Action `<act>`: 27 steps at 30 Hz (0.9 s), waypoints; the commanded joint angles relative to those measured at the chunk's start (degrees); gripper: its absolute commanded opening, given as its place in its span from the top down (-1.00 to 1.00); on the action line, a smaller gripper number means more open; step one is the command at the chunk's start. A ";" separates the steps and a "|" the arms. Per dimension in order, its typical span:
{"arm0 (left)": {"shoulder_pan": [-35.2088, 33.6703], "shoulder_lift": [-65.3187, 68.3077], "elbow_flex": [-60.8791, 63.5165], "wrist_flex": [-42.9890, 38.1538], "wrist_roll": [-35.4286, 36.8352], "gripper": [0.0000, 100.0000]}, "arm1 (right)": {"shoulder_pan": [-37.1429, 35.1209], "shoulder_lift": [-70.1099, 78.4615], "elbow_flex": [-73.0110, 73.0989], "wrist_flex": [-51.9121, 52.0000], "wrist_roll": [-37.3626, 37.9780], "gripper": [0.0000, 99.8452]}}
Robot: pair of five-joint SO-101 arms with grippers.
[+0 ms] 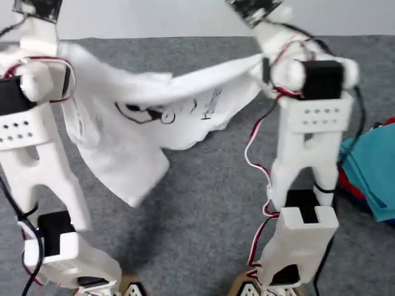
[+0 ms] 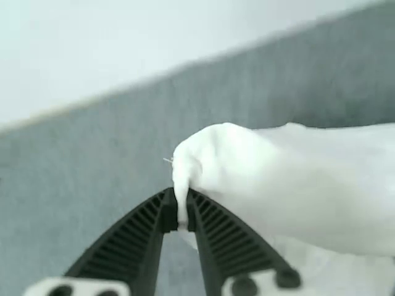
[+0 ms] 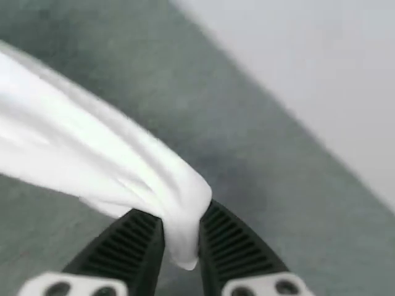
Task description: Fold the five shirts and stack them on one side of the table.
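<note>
A white shirt with a black print hangs stretched between the two arms above the grey table, its lower part drooping toward the cloth. My left gripper is shut on a bunched corner of the white shirt. My right gripper is shut on the other end of the white shirt, which runs off taut as a twisted band. In the high view the left arm stands at the left and the right arm at the right.
Folded shirts, teal over red, lie stacked at the table's right edge beside the right arm. A pale wall rises behind the table's far edge. Open grey surface lies between the two arm bases.
</note>
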 commanded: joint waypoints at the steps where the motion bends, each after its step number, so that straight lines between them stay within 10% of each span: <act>1: 2.37 -3.25 -8.31 0.62 0.70 0.99 | 3.74 -4.44 -9.67 1.98 0.44 0.98; 15: 4.04 -3.08 -29.23 4.31 0.70 0.99 | 16.75 -9.98 -23.21 1.98 0.53 0.98; 27: 5.27 -3.08 -23.16 6.95 0.70 0.99 | 17.10 -10.51 -14.95 1.89 0.62 0.98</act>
